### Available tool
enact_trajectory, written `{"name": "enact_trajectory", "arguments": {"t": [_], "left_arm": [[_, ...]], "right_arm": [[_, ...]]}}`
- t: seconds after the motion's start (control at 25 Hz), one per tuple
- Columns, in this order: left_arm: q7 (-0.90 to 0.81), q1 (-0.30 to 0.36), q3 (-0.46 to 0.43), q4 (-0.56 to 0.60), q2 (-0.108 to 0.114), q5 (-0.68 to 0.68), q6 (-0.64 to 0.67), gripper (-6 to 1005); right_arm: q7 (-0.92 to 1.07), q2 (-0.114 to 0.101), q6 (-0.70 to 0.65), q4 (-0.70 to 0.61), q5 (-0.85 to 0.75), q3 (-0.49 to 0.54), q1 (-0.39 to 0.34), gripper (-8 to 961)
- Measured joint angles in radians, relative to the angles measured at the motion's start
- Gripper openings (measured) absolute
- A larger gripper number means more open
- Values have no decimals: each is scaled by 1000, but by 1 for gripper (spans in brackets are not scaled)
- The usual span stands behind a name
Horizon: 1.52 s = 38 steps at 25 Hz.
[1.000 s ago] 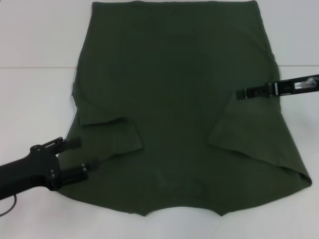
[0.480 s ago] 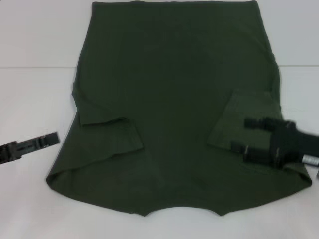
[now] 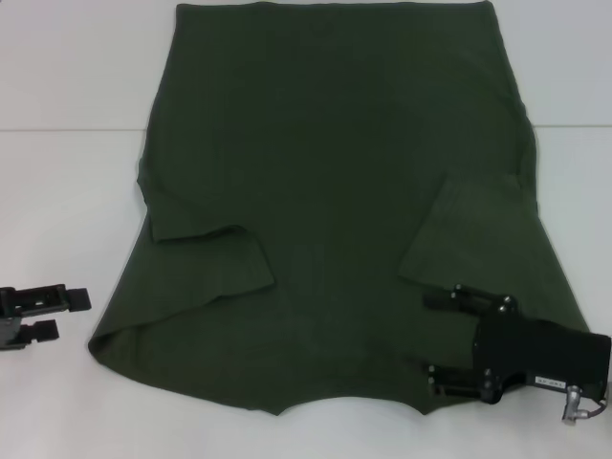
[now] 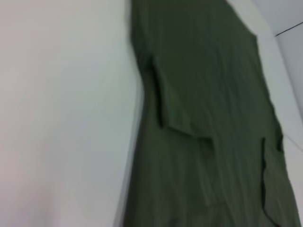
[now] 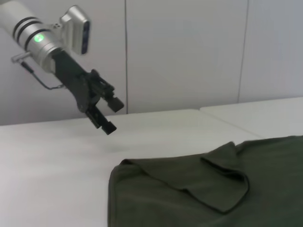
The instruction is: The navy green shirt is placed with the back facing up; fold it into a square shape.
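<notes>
The navy green shirt lies flat with its plain side up, hem far and neck edge near me. Both sleeves are folded inward, the left sleeve and the right sleeve. My right gripper is open over the shirt's near right corner, with cloth showing between its fingers. My left gripper is open above the bare table, left of the shirt's near left corner and clear of it. The right wrist view shows the left gripper hovering beyond the shirt. The left wrist view shows the shirt lengthwise.
The shirt rests on a white table with a seam line crossing it. Bare tabletop runs along the shirt's left side. A pale panelled wall stands behind the table.
My left gripper has drawn back left, off the shirt's near left corner. My right gripper has come from the shirt's right edge down to the near right corner, spread open.
</notes>
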Motion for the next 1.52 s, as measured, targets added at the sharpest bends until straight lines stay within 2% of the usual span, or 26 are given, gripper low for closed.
{"name": "enact_trajectory", "arguments": {"t": [0.4,0.76,1.08,1.52], "left_arm": [[-83,-90,16,-110,36,134,-59,792],[-108,-107,52,-139,38,167,-95,783],[-148,-113,64,-185,42,184,-182,776],[-155,-124,64,-212,44,188,-195,765]], "right_arm": [[-4,1,55,18,1,-79,8,850],[-7,1,57,19,2,-93,12,849],[-7,-1,55,20,2,-96,13,848],[-2,-1,56,20,2,-96,14,847]]}}
